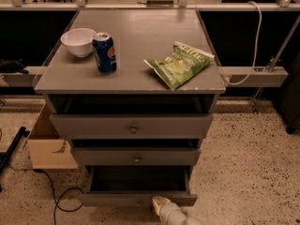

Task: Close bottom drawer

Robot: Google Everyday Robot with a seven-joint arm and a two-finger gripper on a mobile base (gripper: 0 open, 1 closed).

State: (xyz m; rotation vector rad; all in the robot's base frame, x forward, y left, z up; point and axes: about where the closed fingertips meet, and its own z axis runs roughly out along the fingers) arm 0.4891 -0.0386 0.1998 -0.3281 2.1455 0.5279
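Camera view: gripper [160,204] at bottom drawer [112,199], box [49,151] nearby.

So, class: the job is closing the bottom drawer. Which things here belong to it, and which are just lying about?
Job: bottom drawer, standing open; claw by its front panel.
Lying about: bowl, soda can, chip bag, cardboard box.

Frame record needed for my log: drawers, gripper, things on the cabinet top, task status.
bottom drawer: pulled out farthest, inside visible
middle drawer: slightly open
top drawer: partly open
gripper: at the picture's bottom edge, by the bottom drawer's front panel, right of centre; contact unclear
cabinet top: white bowl, blue soda can, green chip bag
floor: cardboard box left of the cabinet
task status: not yet done
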